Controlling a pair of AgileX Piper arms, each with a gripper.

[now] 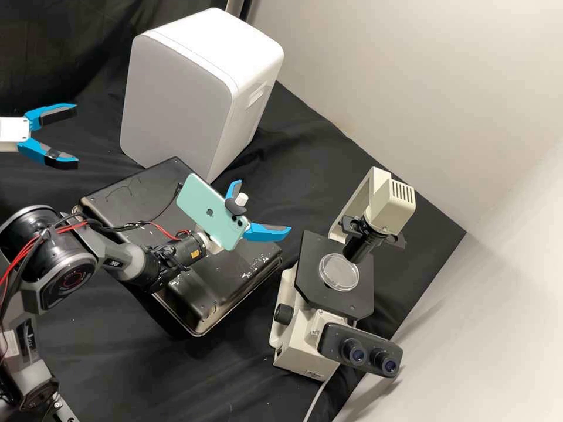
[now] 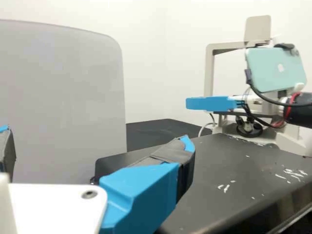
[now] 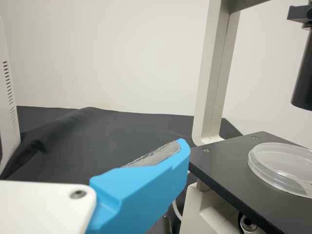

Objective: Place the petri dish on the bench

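A clear petri dish (image 1: pixel 339 271) lies on the black stage (image 1: pixel 314 252) of a white microscope (image 1: pixel 305 346), under its lens; the right wrist view shows the dish (image 3: pixel 285 165) close ahead. My right gripper (image 1: pixel 263 206) hovers open just left of the stage, over the corner of a black tray, with nothing between its fingers (image 3: pixel 146 183). My left gripper (image 1: pixel 50 135) hangs open and empty at the bench's far left, well away from the dish. From the left wrist view, its own gripper (image 2: pixel 96 136) faces the white box and tray.
A tall white box (image 1: pixel 199 88) stands at the back. A black scuffed tray (image 1: pixel 135 193) lies in the middle of the black bench cloth. A mint-green phone (image 1: pixel 211 211) is mounted on the right wrist. The bench's right edge runs just beyond the microscope.
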